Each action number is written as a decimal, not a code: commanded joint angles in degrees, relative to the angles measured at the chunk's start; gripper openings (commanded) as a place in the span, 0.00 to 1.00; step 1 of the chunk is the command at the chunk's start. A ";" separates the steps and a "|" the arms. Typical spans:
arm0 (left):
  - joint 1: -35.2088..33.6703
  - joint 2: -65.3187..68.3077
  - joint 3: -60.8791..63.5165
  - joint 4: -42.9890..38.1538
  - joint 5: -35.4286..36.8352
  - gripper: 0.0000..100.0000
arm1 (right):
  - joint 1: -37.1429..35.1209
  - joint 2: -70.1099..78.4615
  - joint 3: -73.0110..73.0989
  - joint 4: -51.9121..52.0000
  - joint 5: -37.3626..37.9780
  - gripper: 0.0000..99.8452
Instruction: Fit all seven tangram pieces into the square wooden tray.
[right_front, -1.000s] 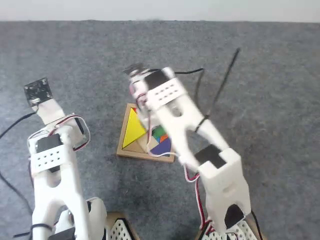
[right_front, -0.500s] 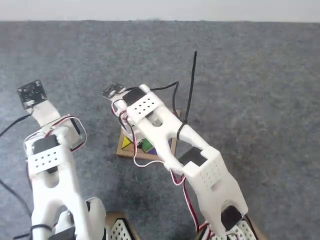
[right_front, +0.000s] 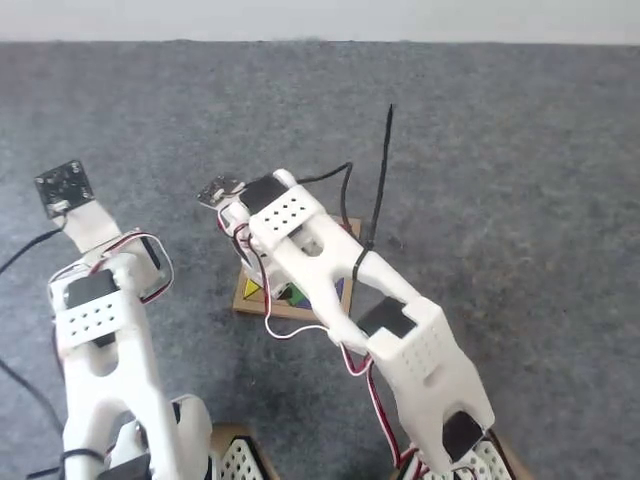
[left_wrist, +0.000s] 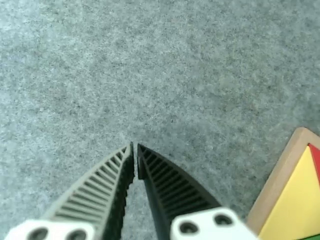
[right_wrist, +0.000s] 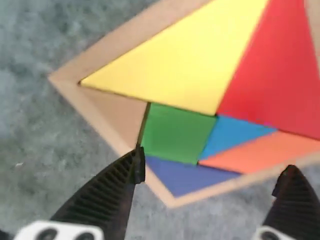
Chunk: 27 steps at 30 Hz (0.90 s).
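Grey carpet (right_front: 520, 150) covers the whole table. Wooden tray (right_front: 243, 300) sits near the middle, between the two arms and mostly hidden under the right arm (right_front: 330, 270) in the high view; slivers of yellow, green and purple show beneath it.

Right gripper (right_wrist: 214, 160) hangs low over one corner of the tray, jaws spread wide, nothing held. One fingertip (right_wrist: 136, 162) sits over the tray rim beside the green square (right_wrist: 175, 132); contact with the wood can't be judged. The other fingertip (right_wrist: 290, 182) is off past the far side of the same corner.

In the tray, from the right wrist view:
- yellow triangle (right_wrist: 190, 75), large, lying flat, long edge along the rim side
- red triangle (right_wrist: 270, 85), large, edge to edge with the yellow
- green square tucked under the yellow
- blue triangle (right_wrist: 230, 135) touching green, yellow and red
- orange piece (right_wrist: 255, 150) below the blue
- indigo piece (right_wrist: 185, 175) along the rim at the corner

Bare triangular patch of tray floor (right_wrist: 115, 115) shows between yellow, green and the rim.

Left arm (right_front: 100, 320) stands off to the side, well apart from the right arm. Left gripper (left_wrist: 134, 147) hovers over bare carpet, fingers pressed together, holding nothing; the tray corner (left_wrist: 280, 185) is near it.
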<state>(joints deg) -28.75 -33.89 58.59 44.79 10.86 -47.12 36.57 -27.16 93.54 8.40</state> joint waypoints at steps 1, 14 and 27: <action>-0.35 -2.11 -0.66 -0.97 -0.26 0.01 | -0.31 -7.52 -1.58 2.77 0.53 0.30; -0.35 -2.11 -0.66 -0.88 -0.26 0.01 | 2.15 -18.51 23.38 -18.15 3.60 0.01; -0.18 -2.20 -0.57 -0.79 -0.35 0.01 | 4.70 -40.84 34.20 -15.87 6.68 0.01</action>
<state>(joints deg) -28.75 -33.89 58.59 44.79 10.86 -44.48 10.11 6.24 73.93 14.29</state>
